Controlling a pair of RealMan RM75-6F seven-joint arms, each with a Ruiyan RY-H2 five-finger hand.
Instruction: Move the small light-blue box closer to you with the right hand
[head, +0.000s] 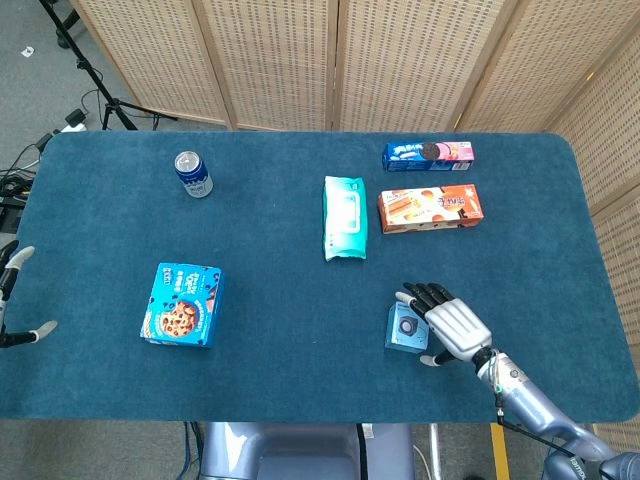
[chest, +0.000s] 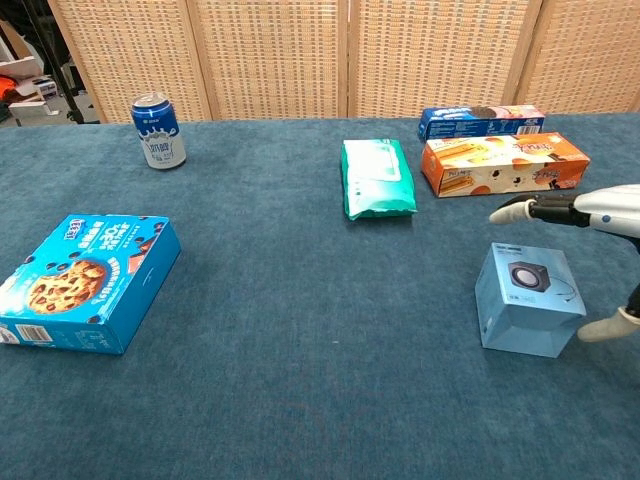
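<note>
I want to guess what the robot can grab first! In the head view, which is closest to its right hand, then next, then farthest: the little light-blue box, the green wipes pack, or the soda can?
From the right hand:
1. Light-blue box, right beside it.
2. Green wipes pack, mid-table.
3. Soda can, far left corner.
</note>
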